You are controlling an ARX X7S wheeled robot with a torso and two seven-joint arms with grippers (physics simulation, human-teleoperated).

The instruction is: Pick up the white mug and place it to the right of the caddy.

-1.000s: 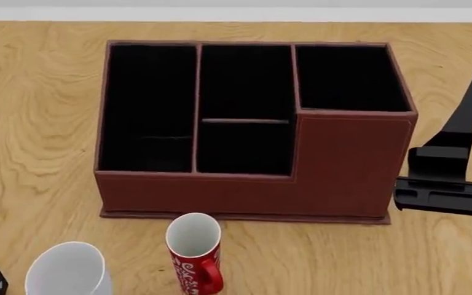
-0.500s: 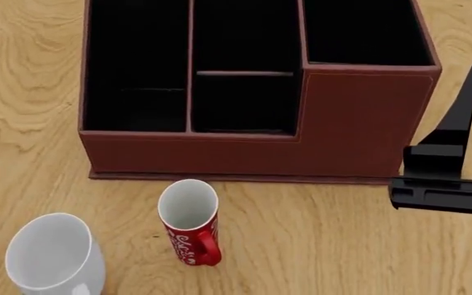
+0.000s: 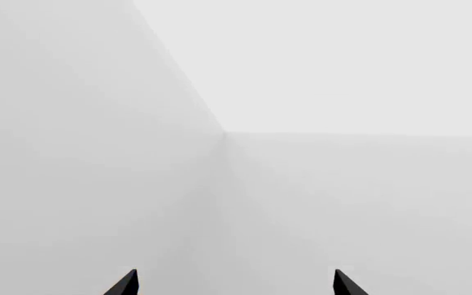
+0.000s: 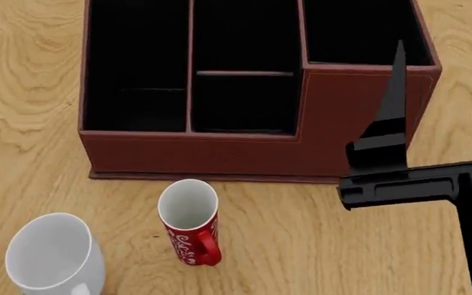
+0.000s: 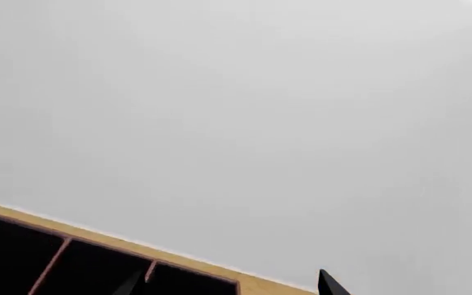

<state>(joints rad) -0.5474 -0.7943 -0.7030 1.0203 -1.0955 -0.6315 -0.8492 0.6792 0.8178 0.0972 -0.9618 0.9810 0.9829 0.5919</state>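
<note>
Wood-grain tabletop (image 4: 23, 92) is being occupied by two mugs — one white mug (image 4: 54, 253) at the near left beside one red mug (image 4: 191, 221) — before one caddy (image 4: 252, 92), while the right gripper (image 4: 383, 166) is being held wide open, empty.

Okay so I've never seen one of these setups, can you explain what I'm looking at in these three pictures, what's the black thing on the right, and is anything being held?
These are simulator renders of a two-armed robot. The head view looks down from the robot's head onto a wooden table. On it stand a reddish-brown caddy with black compartments, a red mug and a white mug, both upright and empty. The black shape is the right gripper, hovering in front of the caddy's taller end. It looks open and holds nothing. The other two pictures come from cameras near each gripper. The left wrist view shows only pale walls and two dark fingertips set apart, so the left gripper is open and empty. The right wrist view is mostly wall, with the caddy's top at one edge.
</note>
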